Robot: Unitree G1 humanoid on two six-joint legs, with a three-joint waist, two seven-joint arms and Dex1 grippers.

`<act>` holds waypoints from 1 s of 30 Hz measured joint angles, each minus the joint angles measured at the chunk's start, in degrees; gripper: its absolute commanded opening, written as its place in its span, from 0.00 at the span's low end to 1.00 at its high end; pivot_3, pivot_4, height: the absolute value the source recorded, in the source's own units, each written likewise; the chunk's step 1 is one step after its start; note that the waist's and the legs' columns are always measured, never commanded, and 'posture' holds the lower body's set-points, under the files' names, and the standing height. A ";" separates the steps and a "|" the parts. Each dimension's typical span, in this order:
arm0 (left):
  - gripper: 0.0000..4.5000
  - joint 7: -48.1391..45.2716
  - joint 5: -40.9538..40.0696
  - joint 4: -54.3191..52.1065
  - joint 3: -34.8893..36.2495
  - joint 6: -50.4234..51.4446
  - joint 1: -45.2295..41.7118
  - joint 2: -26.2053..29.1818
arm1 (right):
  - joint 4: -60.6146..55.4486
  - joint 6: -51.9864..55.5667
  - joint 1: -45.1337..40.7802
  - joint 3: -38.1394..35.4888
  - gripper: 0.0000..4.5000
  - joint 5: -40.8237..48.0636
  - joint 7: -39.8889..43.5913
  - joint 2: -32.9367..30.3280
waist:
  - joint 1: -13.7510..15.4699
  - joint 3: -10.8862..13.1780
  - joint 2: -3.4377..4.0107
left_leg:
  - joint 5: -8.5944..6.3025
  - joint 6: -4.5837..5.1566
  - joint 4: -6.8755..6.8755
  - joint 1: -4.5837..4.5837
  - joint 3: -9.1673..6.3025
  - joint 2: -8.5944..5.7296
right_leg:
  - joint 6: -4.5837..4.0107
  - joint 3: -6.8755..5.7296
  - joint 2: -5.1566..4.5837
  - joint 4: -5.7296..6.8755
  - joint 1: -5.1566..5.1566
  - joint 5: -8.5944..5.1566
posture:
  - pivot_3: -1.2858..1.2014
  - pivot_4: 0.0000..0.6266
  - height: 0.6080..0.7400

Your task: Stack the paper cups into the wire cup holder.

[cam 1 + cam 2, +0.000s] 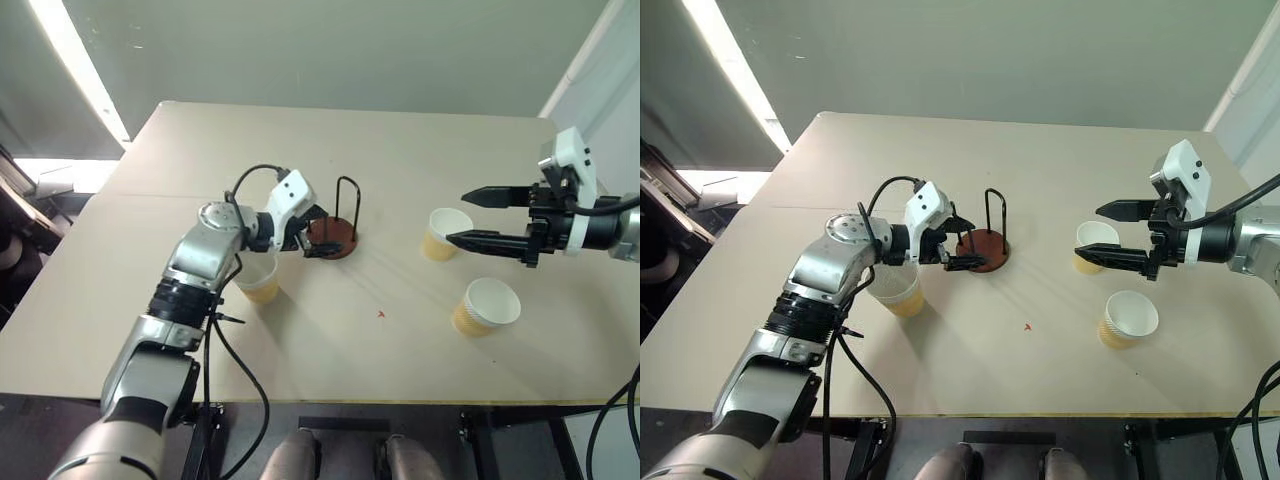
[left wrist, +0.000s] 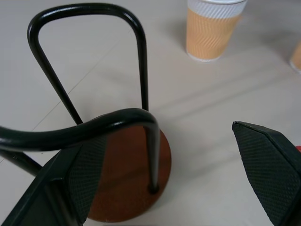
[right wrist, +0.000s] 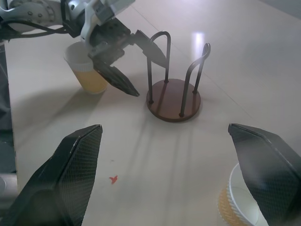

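The left arm reaches forward and inward, its left pincer (image 1: 958,244) spread wide and tilted slightly downward; the right pincer (image 1: 468,217) hangs raised, equally wide, pointing inward.

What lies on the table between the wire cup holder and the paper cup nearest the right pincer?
Nothing: between the wire cup holder and that paper cup the left eye view shows bare table. The red mark lies nearer the robot, off that line.

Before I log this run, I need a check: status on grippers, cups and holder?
Left gripper open at rust-brown wire cup holder, empty. Right gripper open, empty, above table. Three tan paper cups upright on table, none stacked. Nothing in the way.
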 measured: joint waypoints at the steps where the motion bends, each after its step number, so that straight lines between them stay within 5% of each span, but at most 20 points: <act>1: 1.00 0.66 0.50 0.93 -0.04 -0.65 -0.29 -0.78 | -0.03 0.00 0.01 0.00 0.99 0.03 -0.03 0.01 | 0.04 0.00 0.00 | 0.00 0.00 0.01 -0.01 0.00 0.00 | 0.01 0.00 0.00 0.00 0.00 0.01 | 0.52 0.24 1.00; 14: 0.00 -1.37 1.01 2.77 -0.04 -3.18 -1.13 -1.79 | -0.81 0.61 1.00 -0.60 1.00 1.21 -0.83 -0.59 | 0.11 0.00 0.00 | 0.00 0.00 0.01 -0.05 0.00 -0.01 | 0.06 0.01 0.01 0.00 0.00 0.03 | 0.52 0.24 1.00; 30: 0.00 -12.74 -2.22 -4.97 -2.04 -2.32 -0.48 -3.08 | -3.90 3.50 5.96 -6.03 1.00 4.78 0.53 -6.82 | 0.63 0.00 0.00 | 0.00 0.07 0.07 -0.24 -0.01 -0.04 | 0.17 0.00 -0.01 0.00 -0.01 0.10 | 0.52 0.24 1.00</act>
